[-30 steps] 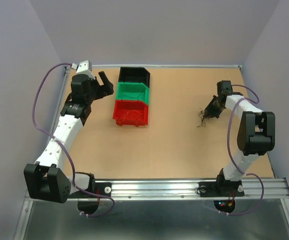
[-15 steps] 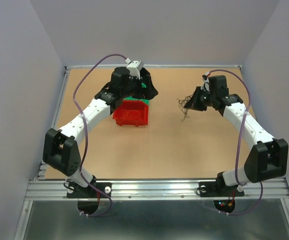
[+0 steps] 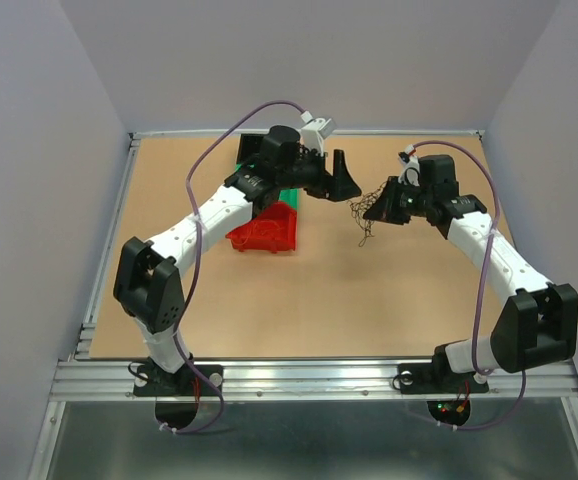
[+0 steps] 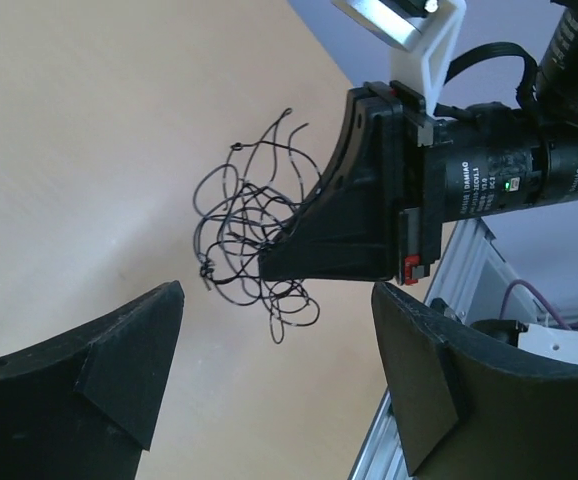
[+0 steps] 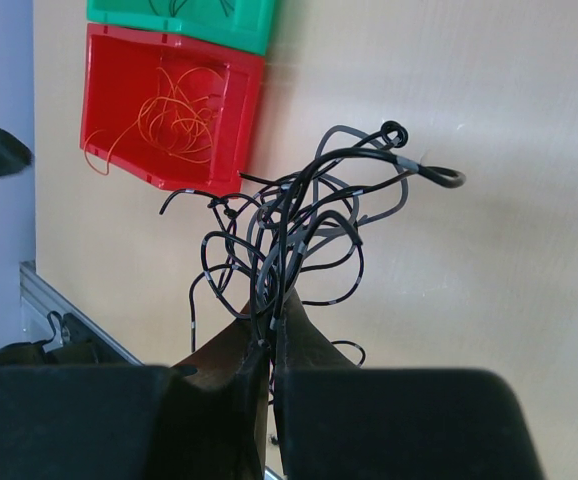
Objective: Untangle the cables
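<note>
A wispy clump of thin black cables (image 3: pixel 365 212) hangs above the table, right of the bins. My right gripper (image 3: pixel 378 206) is shut on it. In the right wrist view the strands (image 5: pixel 304 210) fan out from the pinched fingertips of that gripper (image 5: pixel 273 312). My left gripper (image 3: pixel 341 184) reaches over the bins and stands open just left of the clump, not touching it. In the left wrist view the clump (image 4: pixel 244 240) hangs beyond the wide-apart fingers (image 4: pixel 129 350) of the left gripper (image 4: pixel 279 370), with the right gripper's black body (image 4: pixel 344 225) behind it.
A red bin (image 3: pixel 266 236) holds a curly orange wire (image 5: pixel 174 110). The green bin (image 5: pixel 184 15) behind it is mostly covered by the left arm, and a black bin (image 3: pixel 251 148) stands at the back. The table's metal rail (image 4: pixel 449 300) runs along the near edge.
The left arm has swung from the far left across the bins toward the clump. The right gripper has carried the cables up and to the left.
</note>
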You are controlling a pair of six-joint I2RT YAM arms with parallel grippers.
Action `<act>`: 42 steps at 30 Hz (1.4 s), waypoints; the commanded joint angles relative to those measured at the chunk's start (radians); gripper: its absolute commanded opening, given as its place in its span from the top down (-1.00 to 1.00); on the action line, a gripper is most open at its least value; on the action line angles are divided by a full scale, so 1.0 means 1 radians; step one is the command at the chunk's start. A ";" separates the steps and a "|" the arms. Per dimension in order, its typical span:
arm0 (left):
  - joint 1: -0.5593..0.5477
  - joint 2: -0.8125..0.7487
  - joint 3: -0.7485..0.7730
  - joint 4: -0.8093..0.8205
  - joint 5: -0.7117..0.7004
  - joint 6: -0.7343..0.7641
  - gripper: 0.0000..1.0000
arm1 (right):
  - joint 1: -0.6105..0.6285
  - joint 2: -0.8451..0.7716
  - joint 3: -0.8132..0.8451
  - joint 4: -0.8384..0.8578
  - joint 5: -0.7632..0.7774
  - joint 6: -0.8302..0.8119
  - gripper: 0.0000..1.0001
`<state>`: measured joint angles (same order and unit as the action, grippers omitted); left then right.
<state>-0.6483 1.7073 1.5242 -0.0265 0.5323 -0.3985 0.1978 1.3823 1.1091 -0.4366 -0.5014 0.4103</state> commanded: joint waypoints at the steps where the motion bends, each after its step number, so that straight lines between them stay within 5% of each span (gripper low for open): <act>1: -0.036 0.035 0.073 -0.001 0.055 0.006 -0.68 | -0.001 -0.023 -0.002 0.055 -0.025 -0.021 0.99; 8: -0.071 0.110 0.157 -0.096 0.044 0.064 -0.43 | -0.001 -0.028 0.000 0.056 -0.019 -0.021 0.99; 22: -0.105 0.183 0.185 -0.190 0.014 0.113 -0.34 | -0.001 -0.028 -0.003 0.056 -0.026 -0.024 0.99; 25: -0.109 0.196 0.194 -0.194 0.017 0.110 -0.06 | -0.001 -0.029 -0.005 0.059 -0.034 -0.025 0.99; 31: -0.113 0.216 0.251 -0.204 0.018 0.104 1.00 | -0.001 -0.034 -0.043 0.058 -0.016 -0.010 0.85; 42: -0.102 0.213 0.353 -0.300 -0.009 0.145 1.00 | -0.023 0.018 -0.172 0.019 0.176 0.094 0.71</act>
<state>-0.7597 1.9484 1.7889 -0.3088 0.5255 -0.2859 0.1944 1.3788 0.9760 -0.3920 -0.4179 0.4713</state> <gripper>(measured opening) 0.026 0.148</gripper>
